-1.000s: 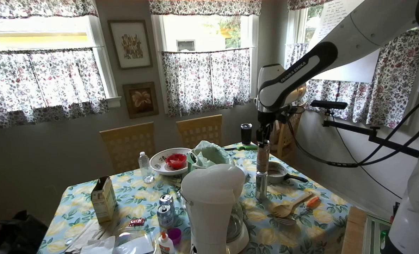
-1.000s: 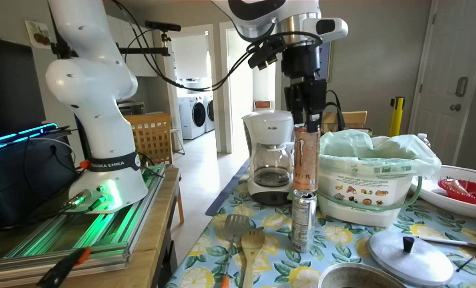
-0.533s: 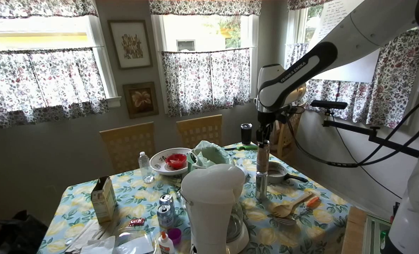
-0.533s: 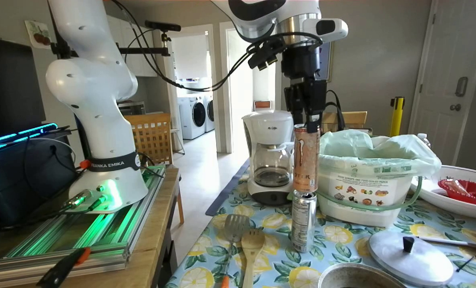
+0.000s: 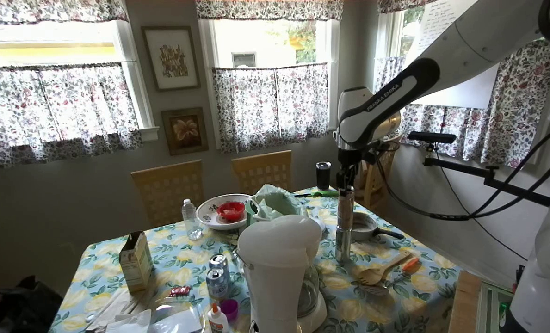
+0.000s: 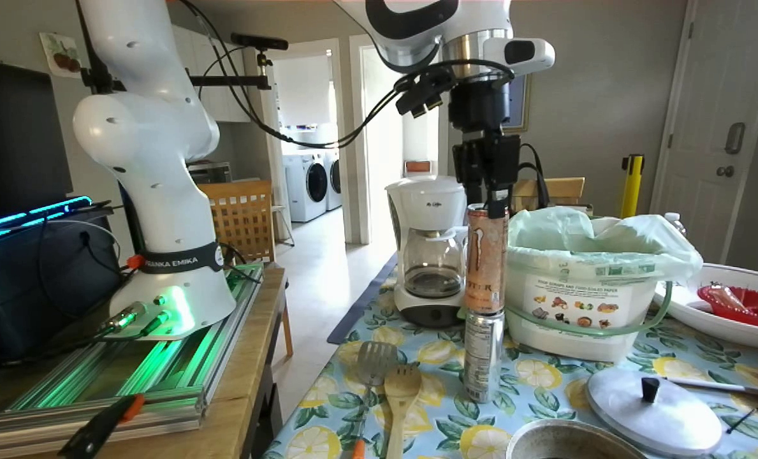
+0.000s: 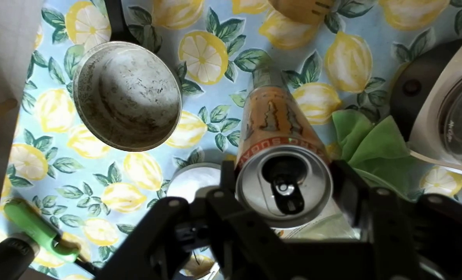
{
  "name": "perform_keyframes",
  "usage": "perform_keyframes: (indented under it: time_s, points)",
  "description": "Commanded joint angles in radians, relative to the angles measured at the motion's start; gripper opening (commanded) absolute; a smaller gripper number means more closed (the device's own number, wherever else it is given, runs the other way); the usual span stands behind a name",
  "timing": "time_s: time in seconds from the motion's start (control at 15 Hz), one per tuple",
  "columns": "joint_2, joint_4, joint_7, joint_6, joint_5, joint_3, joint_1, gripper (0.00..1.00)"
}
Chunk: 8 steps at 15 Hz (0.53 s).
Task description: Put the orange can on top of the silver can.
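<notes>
The orange can stands upright directly above the silver can, its bottom meeting the lower can's top in an exterior view. Whether its weight rests there I cannot tell. My gripper is shut on the orange can near its upper rim, coming down from above. In the wrist view the open-tabbed lid of the orange can sits between both fingers, and a short piece of the silver can shows beyond its lower end. The silver can stands upright on the tablecloth; its top face is hidden.
Close beside the cans are a lined scrap bucket and a white coffee maker. A small pot, a pot lid, a metal spatula and a wooden fork lie around the silver can.
My gripper has come down slightly with the orange can over the last half second. The thin strip of silver can top seen before is now covered. The silver can has not moved.
</notes>
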<state>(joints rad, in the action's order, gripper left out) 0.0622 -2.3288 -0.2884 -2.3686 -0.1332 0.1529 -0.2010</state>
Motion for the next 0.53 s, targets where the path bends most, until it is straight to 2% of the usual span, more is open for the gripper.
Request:
perform_keyframes:
  time_s: [0.0, 0.47]
  points:
    - [-0.008, -0.008, -0.011, -0.030, -0.011, 0.013, 0.010, 0.38]
    - [-0.021, -0.005, -0.009, -0.040, -0.011, 0.014, 0.009, 0.38]
